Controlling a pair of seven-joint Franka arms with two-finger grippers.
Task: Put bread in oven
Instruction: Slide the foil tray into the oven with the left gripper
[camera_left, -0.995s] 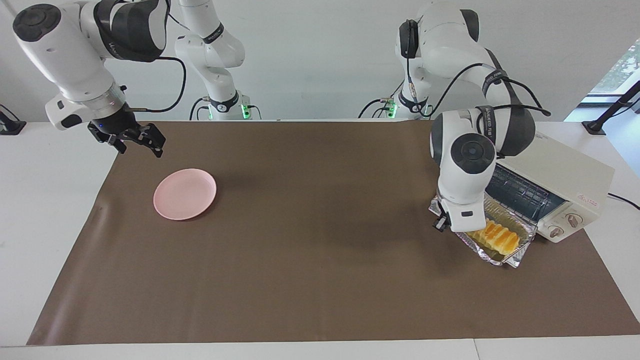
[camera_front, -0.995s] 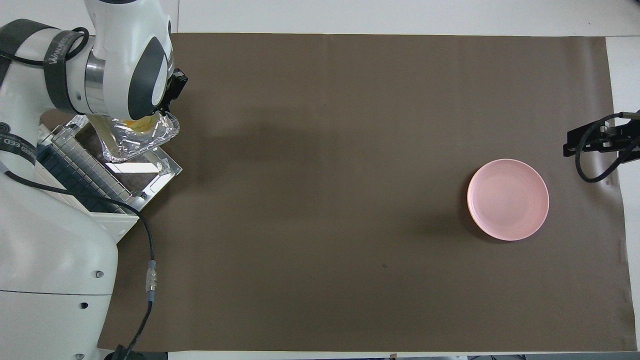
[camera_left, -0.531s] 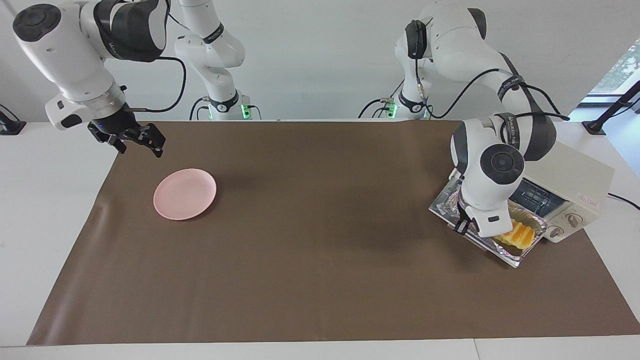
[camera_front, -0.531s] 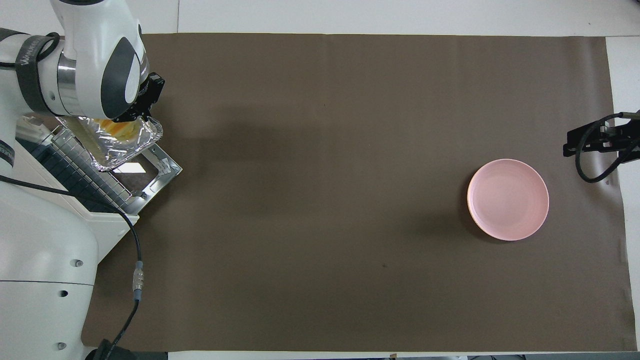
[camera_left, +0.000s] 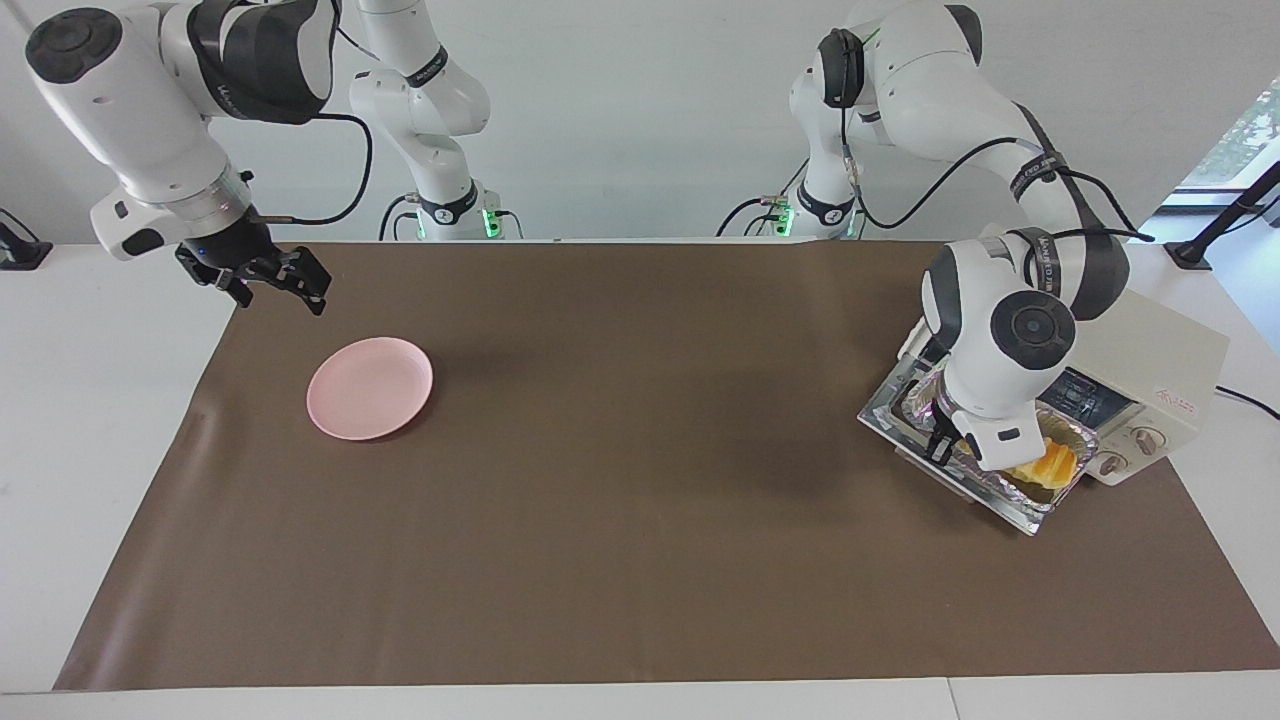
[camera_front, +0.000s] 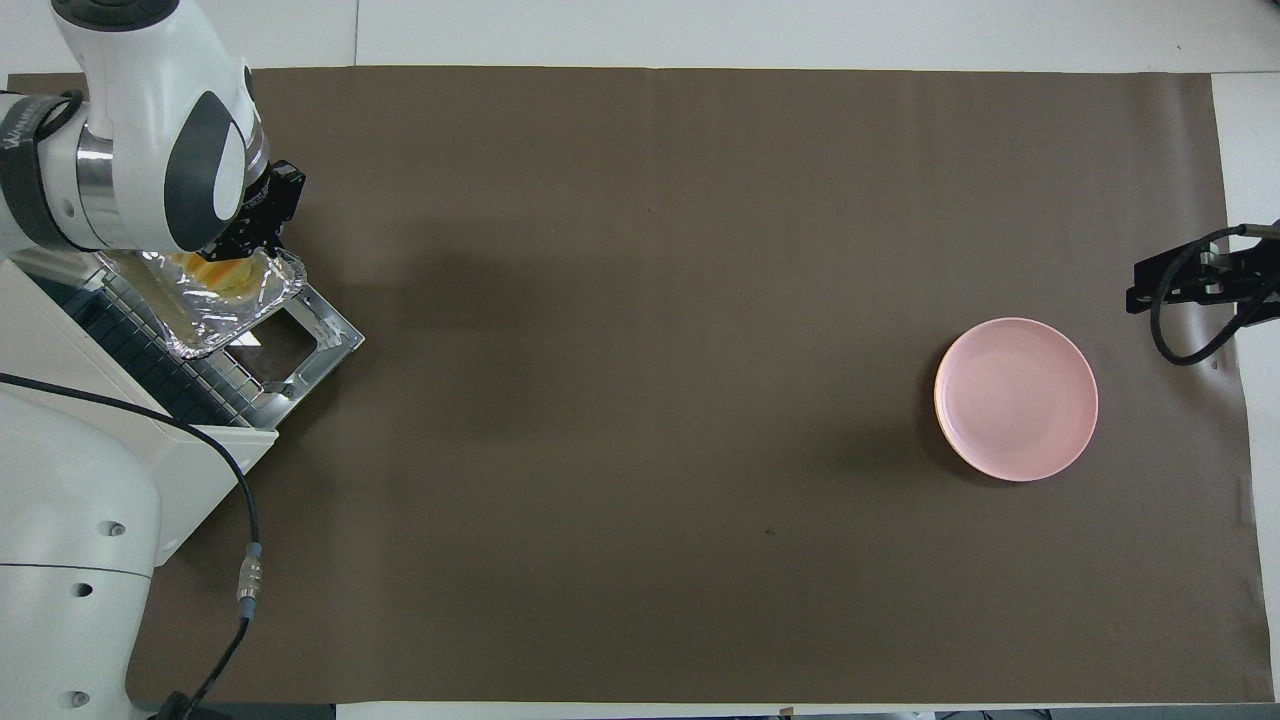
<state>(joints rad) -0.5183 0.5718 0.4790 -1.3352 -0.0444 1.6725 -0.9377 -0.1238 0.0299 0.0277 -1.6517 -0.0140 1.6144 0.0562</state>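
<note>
The left arm's wrist hides most of the bread (camera_left: 1052, 463), which lies in a crinkled foil tray (camera_left: 1040, 497) over the oven's (camera_left: 1165, 385) lowered door, at the worktop's (camera_left: 640, 480) left-arm end. The left pincer (camera_left: 948, 447), fingertips together, grips the tray's rim at its 9 o'clock side in the facing view. The right pincer (camera_left: 270, 283) waits wide open and empty over the mat's side edge, at 11 o'clock from the empty pink plate (camera_left: 370, 387).

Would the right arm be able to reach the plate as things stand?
Probably yes: the right gripper hangs open just beside the plate, toward the mat's side edge, nothing stands between them, and the left arm is busy at the oven.
</note>
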